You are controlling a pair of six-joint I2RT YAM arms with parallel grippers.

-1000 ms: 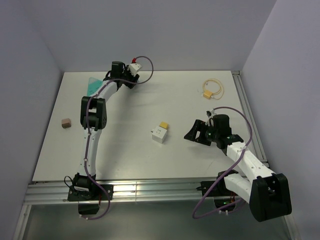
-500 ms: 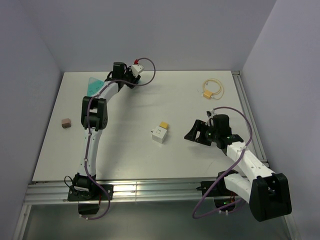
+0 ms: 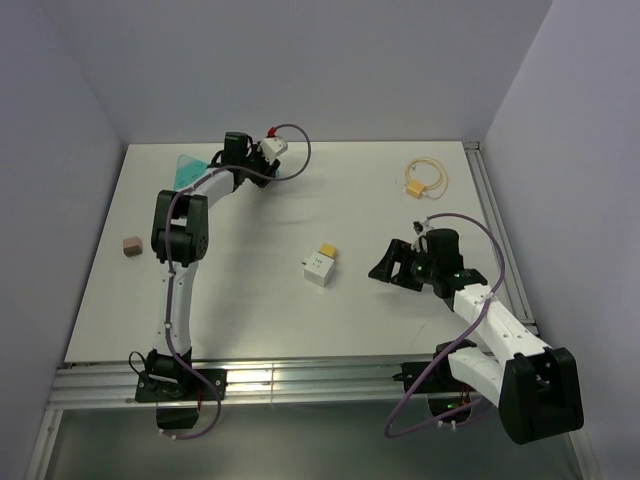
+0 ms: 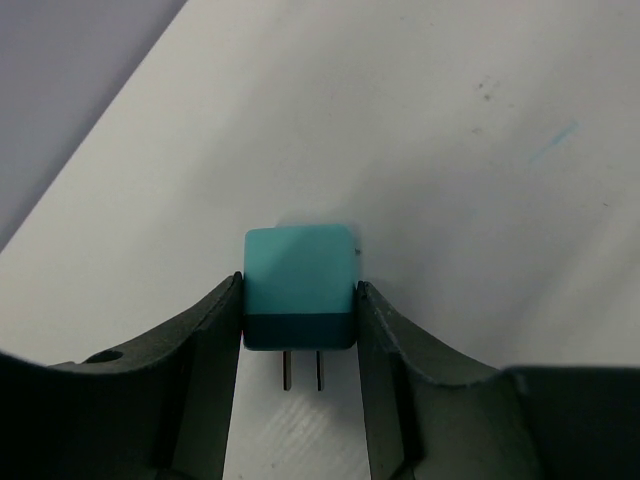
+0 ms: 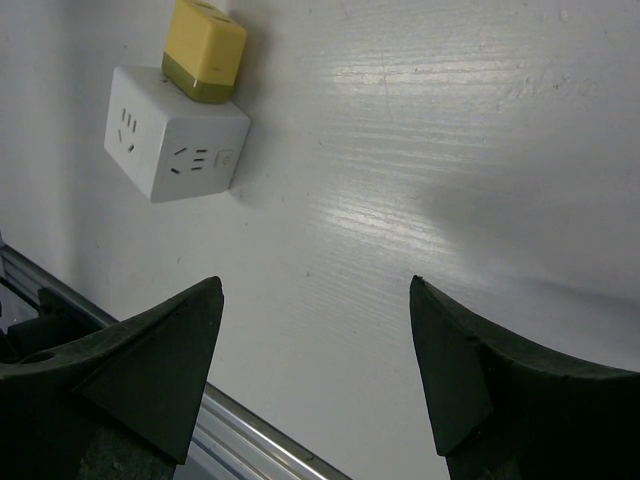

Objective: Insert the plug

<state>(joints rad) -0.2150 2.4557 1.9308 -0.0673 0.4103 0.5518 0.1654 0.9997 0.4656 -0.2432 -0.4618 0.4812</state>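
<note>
Left tool (image 4: 299,292) | grips teal plug (image 4: 300,268) | darker base band (two prongs (image 4: 303,370) bare)

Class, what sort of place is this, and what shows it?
Probably a robotics lab test cell: cabled left arm and right arm bolted to a white table, plain lilac walls boxing it in, a teal two-pin plug in the left end effector.
</note>
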